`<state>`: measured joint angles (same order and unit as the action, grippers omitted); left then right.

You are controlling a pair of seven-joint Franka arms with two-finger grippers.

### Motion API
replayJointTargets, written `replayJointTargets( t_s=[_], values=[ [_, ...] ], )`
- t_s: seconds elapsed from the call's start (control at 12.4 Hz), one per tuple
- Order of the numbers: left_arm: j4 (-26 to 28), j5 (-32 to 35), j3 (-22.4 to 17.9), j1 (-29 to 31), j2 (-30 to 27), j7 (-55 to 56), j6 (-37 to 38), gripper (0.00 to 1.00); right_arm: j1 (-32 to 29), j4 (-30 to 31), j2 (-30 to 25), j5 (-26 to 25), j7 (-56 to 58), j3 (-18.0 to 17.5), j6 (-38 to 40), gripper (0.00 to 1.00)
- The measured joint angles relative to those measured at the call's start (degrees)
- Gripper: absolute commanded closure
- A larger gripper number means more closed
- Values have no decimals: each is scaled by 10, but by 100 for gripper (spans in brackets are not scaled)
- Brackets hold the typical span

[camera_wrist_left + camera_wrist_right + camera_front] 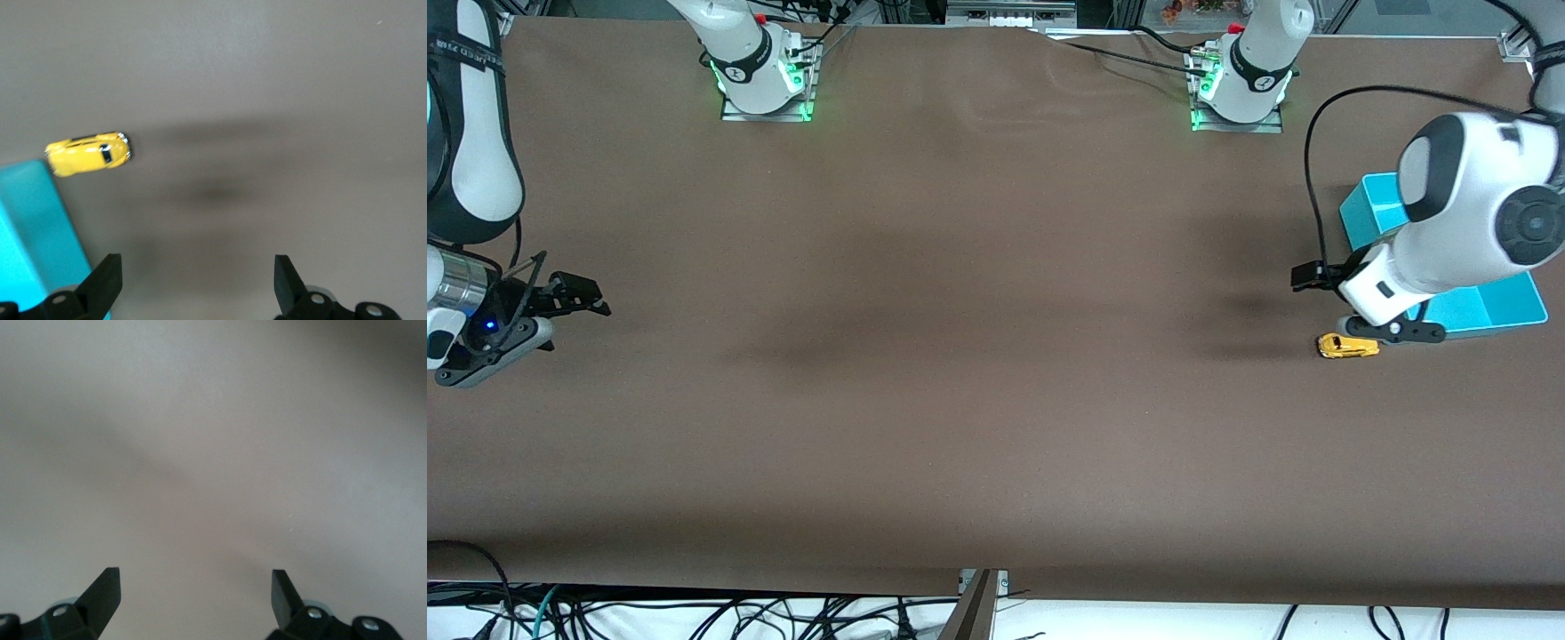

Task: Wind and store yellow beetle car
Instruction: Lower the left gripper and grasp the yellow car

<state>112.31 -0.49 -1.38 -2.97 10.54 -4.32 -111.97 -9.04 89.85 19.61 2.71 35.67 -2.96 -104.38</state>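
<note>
Nothing done yet, by the look of it. Yellow beetle car (1348, 346) sits on the bench (960, 356), just beside the teal bin (1489, 307), on its side nearer the front camera; not wound, not stored. Left gripper (1352, 304) hovers above the car and the bin's edge, fingers (107, 277) spread wide, empty. Right gripper (574, 298) waits over bare bench at the right arm's end, fingers likewise apart, holding nothing.

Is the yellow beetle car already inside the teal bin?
No, the yellow beetle car sits on the brown table just outside the teal bin, nearer to the front camera than the bin.
</note>
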Motion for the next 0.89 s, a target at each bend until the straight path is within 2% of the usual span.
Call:
replayJointTargets(
  t_s=[0.16, 0.4, 0.72, 0.89],
  values=[
    [65, 1, 0, 8, -11, -68, -78, 0, 17, -20, -1, 0, -83, 0, 30, 0],
    [124, 2, -2, 35, -18, -239, -143, 0, 39, -29, -14, 0, -194, 0, 62, 0],
    [164, 77, -11, 59, 15, -450, -235, 0, 46, -39, -43, 0, -245, -2, 107, 0],
    [166, 91, -26, 66, 42, -538, -286, 0, 47, -54, -46, -14, -246, -17, 128, 0]
  ],
)
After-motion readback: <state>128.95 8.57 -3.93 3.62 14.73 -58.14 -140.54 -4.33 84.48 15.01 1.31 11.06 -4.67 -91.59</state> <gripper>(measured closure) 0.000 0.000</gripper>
